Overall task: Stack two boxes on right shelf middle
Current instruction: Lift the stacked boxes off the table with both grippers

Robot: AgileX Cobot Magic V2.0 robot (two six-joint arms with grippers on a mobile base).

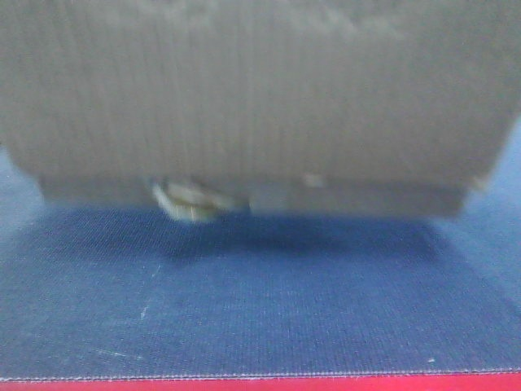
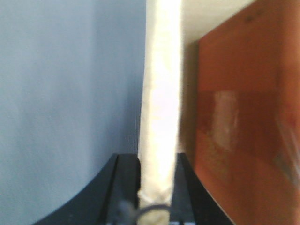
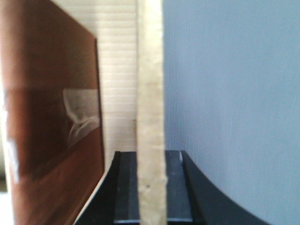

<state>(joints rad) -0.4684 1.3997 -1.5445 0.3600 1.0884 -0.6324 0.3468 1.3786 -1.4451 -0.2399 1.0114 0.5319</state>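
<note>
L gripper (image 2: 155,159): 2 black fingers closed onto a pale cardboard flap edge (image 2: 161,93), which fills the gap btwn them and stands upright. R gripper (image 3: 151,154): same, black fingers pinched on a pale flap edge (image 3: 150,70), no slack visible. Beside each flap is a reddish-brown flat panel (image 2: 248,117) w/ a glossy clear tape patch (image 2: 225,122). R wrist view also shows a white ribbed corrugated face (image 3: 117,70) behind.

Front view: large brown corrugated cardboard box (image 1: 252,90) fills the upper half, fine vertical ribbing, blurred. Wad of yellowish clear tape (image 1: 189,202) hangs at its bottom edge, L of centre. Box sits over a blue-grey woven-textured deck (image 1: 260,309) w/ a red front edge (image 1: 260,383). Shadow lies under it; can't tell if touching or lifted.
</note>
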